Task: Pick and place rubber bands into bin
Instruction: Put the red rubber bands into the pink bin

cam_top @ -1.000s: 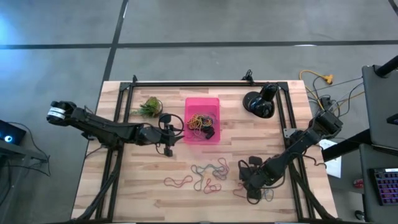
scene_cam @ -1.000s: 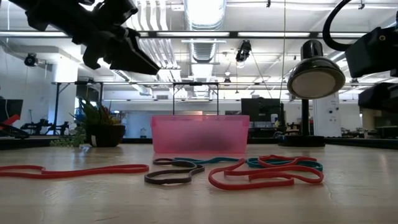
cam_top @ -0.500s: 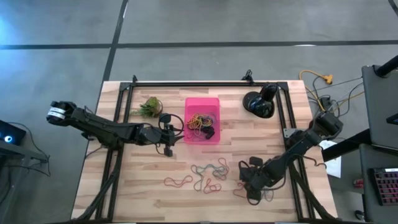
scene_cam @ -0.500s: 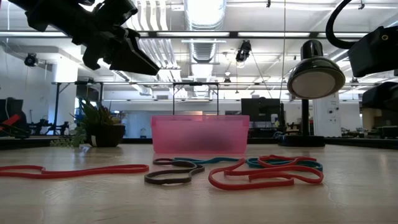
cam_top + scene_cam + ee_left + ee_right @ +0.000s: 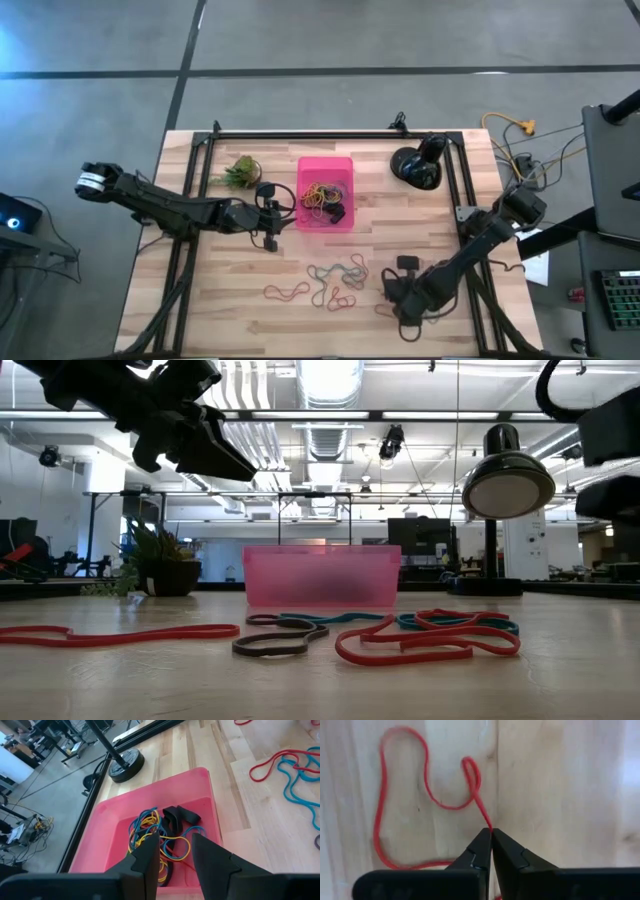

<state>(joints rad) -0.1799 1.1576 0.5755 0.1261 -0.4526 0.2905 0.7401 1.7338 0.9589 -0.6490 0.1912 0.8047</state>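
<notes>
The wooden table (image 5: 200, 300) carried the pink bin (image 5: 326, 192) near the middle of its far edge, already holding a tangle of rubber bands (image 5: 155, 837), with more loose bands (image 5: 325, 283) strewn toward the near edge and a small plant (image 5: 239, 172) and a black lamp (image 5: 418, 165) to either side of the bin. The left gripper (image 5: 175, 862) hung just beside the bin's left wall with its fingers parted and holding nothing, well apart from the loose bands. The right gripper (image 5: 490, 851), low near the table's near right corner, was the nearer arm and had its fingers clenched on a thin red band (image 5: 420, 790) whose loop trailed flat on the wood away from the fingertips, the bin lying well off toward the far edge with the loose bands between.
</notes>
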